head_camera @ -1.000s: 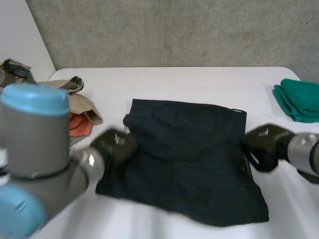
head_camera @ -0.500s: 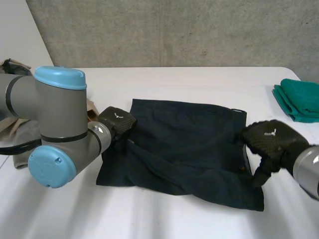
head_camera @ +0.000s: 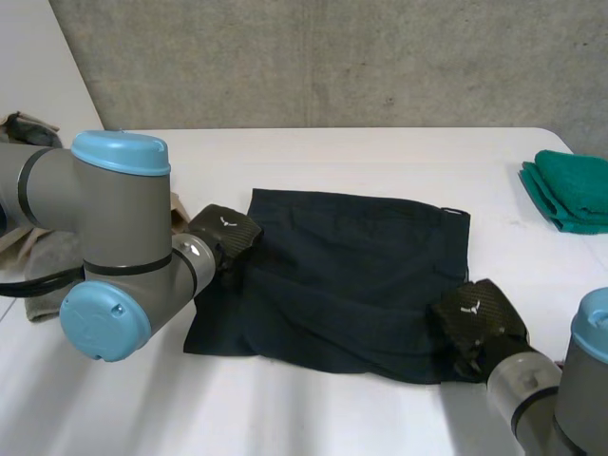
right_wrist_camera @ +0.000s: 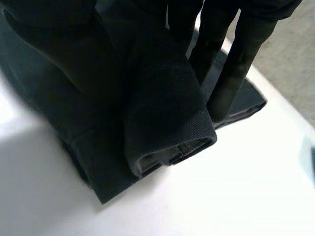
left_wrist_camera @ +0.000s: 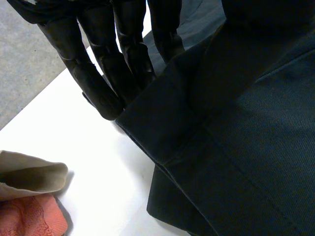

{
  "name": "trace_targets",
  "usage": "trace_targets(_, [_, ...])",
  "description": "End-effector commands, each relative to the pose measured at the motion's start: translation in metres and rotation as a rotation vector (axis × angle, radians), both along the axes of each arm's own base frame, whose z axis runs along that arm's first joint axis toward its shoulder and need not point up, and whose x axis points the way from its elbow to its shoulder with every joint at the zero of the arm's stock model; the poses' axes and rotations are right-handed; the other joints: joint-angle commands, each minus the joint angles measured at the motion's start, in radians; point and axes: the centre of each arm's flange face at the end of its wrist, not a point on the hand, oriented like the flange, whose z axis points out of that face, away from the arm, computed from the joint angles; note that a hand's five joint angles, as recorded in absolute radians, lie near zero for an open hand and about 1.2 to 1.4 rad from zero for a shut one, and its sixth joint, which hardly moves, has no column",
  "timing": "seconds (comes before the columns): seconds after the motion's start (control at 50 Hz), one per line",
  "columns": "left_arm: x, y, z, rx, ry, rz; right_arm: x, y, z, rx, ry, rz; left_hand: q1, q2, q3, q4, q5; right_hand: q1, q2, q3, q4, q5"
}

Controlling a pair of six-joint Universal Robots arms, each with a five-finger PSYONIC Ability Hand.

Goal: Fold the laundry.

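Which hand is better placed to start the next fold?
Right, probably: the right hand pinches a near corner of the dark garment, rolled up; the left hand sits at its side edge.

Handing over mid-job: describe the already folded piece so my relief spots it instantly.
On the white table, look to the robot's far right edge, beyond the dark garment spread in the middle. The folded teal cloth lies there alone, the only green thing and the only neat stack.

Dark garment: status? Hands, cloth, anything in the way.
Left hand pinching dark garment at its left edge. Right hand gripping a fold at near right corner. Beige cloth and green cloth lie apart, clear of it.
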Motion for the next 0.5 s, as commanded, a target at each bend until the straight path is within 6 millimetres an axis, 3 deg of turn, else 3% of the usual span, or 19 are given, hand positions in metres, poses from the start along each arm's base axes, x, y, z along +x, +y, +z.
trace_targets(0.02, [-0.003, -0.015, 0.002, -0.055, 0.036, 0.004, 0.011, -0.040, 0.045, -0.138, -0.127, 0.027, 0.232, 0.200, 0.208, 0.201, 0.231, 0.275, 0.221, 0.213, 0.204, 0.226])
trace_targets(0.04, [-0.008, -0.027, 0.006, -0.112, 0.068, 0.008, 0.013, -0.054, 0.057, -0.163, -0.160, 0.033, 0.232, 0.200, 0.208, 0.201, 0.231, 0.275, 0.221, 0.213, 0.204, 0.226])
trace_targets(0.08, [-0.012, -0.041, 0.009, -0.177, 0.106, 0.016, 0.012, -0.071, 0.062, -0.166, -0.180, 0.027, 0.232, 0.200, 0.208, 0.201, 0.231, 0.275, 0.221, 0.213, 0.204, 0.226])
trace_targets(0.2, [-0.026, -0.102, 0.015, -0.413, 0.244, 0.037, 0.014, -0.140, 0.047, -0.119, -0.174, -0.035, 0.232, 0.200, 0.208, 0.201, 0.231, 0.275, 0.221, 0.213, 0.204, 0.226])
trace_targets(0.36, [-0.050, -0.134, -0.021, -0.444, 0.277, 0.014, 0.021, -0.206, 0.027, -0.207, -0.158, -0.078, 0.232, 0.200, 0.208, 0.201, 0.231, 0.275, 0.221, 0.213, 0.204, 0.226])
trace_targets(0.48, [-0.054, -0.154, -0.035, -0.510, 0.289, 0.068, 0.034, -0.229, 0.002, -0.276, -0.177, -0.058, 0.232, 0.200, 0.208, 0.201, 0.231, 0.275, 0.221, 0.213, 0.204, 0.226])
trace_targets(0.5, [-0.057, -0.157, -0.037, -0.539, 0.302, 0.065, 0.037, -0.231, -0.004, -0.291, -0.176, -0.056, 0.232, 0.200, 0.208, 0.201, 0.231, 0.042, -0.011, -0.020, -0.028, -0.007])
